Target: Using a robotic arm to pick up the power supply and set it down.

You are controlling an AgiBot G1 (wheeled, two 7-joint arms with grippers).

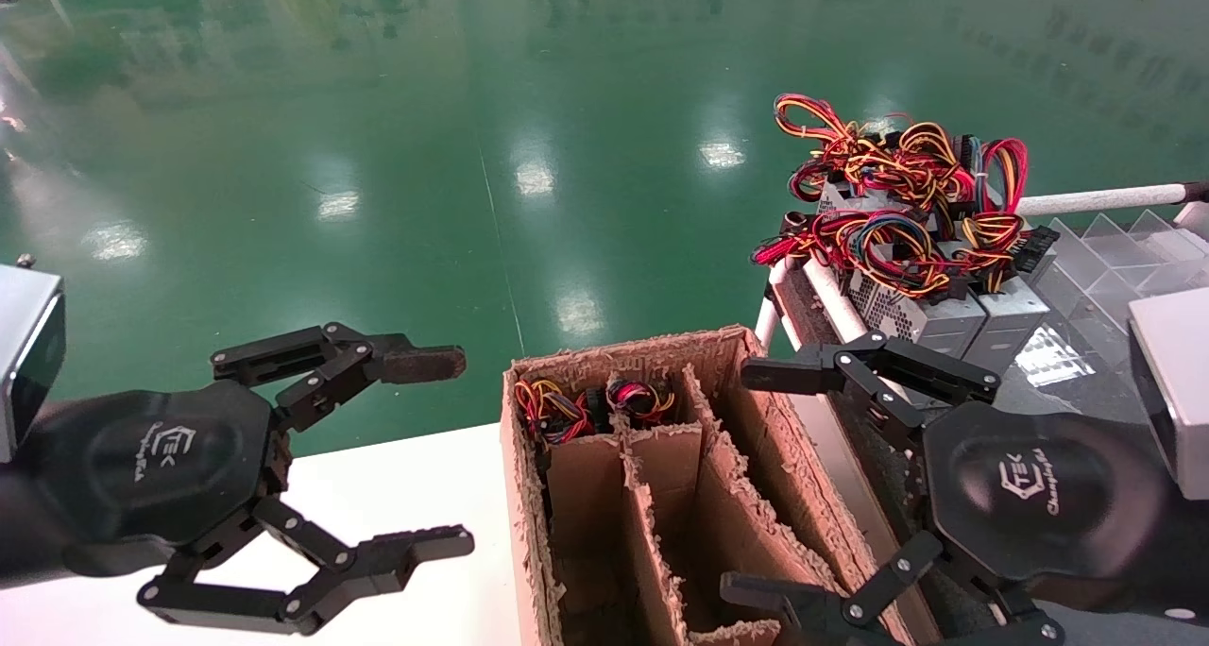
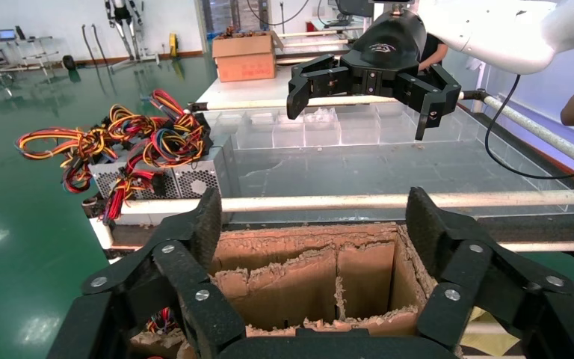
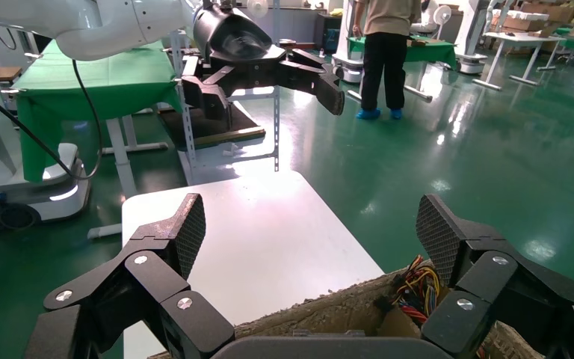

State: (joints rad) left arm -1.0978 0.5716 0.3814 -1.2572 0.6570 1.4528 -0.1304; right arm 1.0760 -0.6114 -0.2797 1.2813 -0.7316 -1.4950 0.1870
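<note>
The right claw [image 1: 756, 481] hangs with its fingers spread wide and nothing between them, over the right-hand edge of a torn cardboard box [image 1: 812, 495] that is split by cardboard dividers into narrow slots. From the left wrist view the same right claw [image 2: 362, 101] shows farther off, above a clear-topped rack, its white forearm and black cable trailing away behind it. The left claw [image 1: 444, 452] is also spread wide and empty, held above the white worktop [image 1: 416, 495] just left of the box; one of its fingertips carries a brown pad. In the right wrist view the left claw [image 3: 269, 90] appears beyond the worktop [image 3: 269, 239]

The power supply [image 1: 930, 320] sits with other grey metal units in a cluster on the rack with white rails, beyond the box and just past the right claw's upper finger, not touching it. Its perforated vent face looks toward the box. A tangle of red, yellow, orange and black wires [image 1: 897, 183] lies piled over the cluster, with some blue strands among them; which bundle belongs to which unit cannot be told. The left wrist view shows the same cluster [image 2: 172, 176] at the rack's end

Two rear slots of the box hold further wire bundles [image 1: 586, 405]
</note>
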